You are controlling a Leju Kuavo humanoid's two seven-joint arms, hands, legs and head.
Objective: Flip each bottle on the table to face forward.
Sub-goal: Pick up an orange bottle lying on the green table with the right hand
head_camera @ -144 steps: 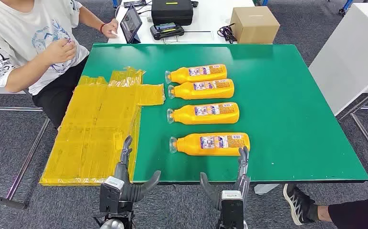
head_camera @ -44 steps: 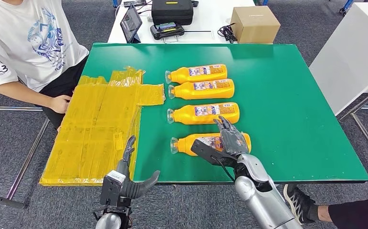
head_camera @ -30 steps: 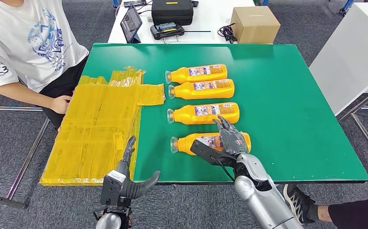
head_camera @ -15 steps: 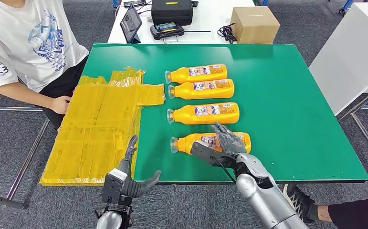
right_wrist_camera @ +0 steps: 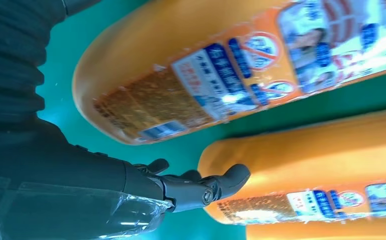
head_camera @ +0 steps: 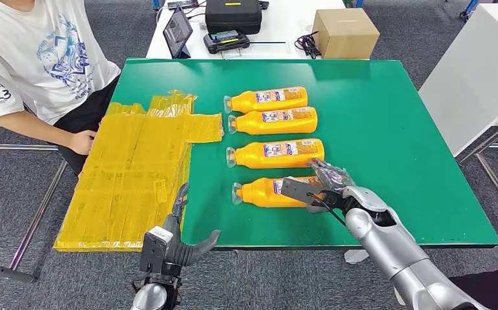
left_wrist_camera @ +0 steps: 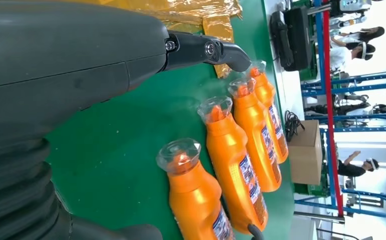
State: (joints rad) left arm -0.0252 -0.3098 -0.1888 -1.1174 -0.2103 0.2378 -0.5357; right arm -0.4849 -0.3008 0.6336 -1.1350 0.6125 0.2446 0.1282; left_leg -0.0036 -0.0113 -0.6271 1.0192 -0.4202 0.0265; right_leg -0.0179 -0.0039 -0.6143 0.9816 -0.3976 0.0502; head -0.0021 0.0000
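Observation:
Four orange bottles lie on their sides in a column on the green table (head_camera: 394, 129), caps to the left. The nearest bottle (head_camera: 262, 192) has my right hand (head_camera: 323, 184) open over its base end, thumb on its near side and fingers on the far side. Beyond it lie the second bottle (head_camera: 275, 154), the third bottle (head_camera: 273, 121) and the farthest bottle (head_camera: 267, 99), back labels up. In the right wrist view a fingertip overlaps an orange bottle (right_wrist_camera: 321, 165). My left hand (head_camera: 176, 236) hovers open at the table's front edge, holding nothing, with the bottle caps (left_wrist_camera: 178, 155) ahead of it.
A crinkled yellow plastic sheet (head_camera: 130, 171) covers the table's left side. A person (head_camera: 33, 58) sits at the far left with a hand (head_camera: 81, 140) on the sheet. Behind are a cardboard box (head_camera: 345, 32), a tablet (head_camera: 177, 31) and a black case (head_camera: 233, 14).
My right arm came down from the front edge onto the nearest bottle, then swung rightward to its base end, the hand still open. The bottle shifted slightly. The person's hand came down onto the yellow sheet.

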